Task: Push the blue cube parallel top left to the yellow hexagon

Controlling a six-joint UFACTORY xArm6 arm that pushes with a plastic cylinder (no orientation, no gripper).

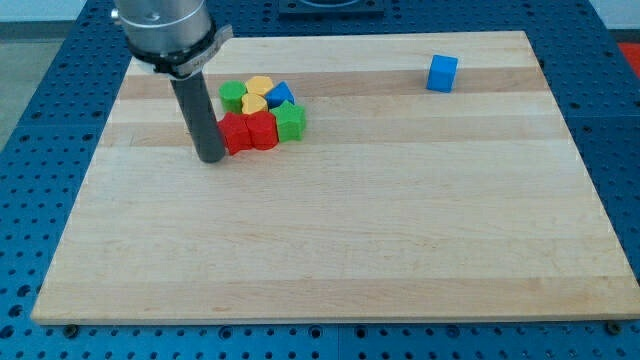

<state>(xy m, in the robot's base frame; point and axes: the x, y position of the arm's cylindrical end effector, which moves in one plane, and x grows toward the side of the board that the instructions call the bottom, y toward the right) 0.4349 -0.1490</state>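
While my tip (212,158) (a jawless rod, nothing grasped) touches the red block (236,132) beside the cluster, the blue cube (442,73) sits well apart from the yellow hexagon (254,104), unpushed.

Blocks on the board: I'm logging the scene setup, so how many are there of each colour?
Blue: 2, the blue cube alone at the view's top right, and a blue block in the cluster
Yellow: 2
Green: 2
Red: 2
Total: 8
My tip sits just left of the red blocks.
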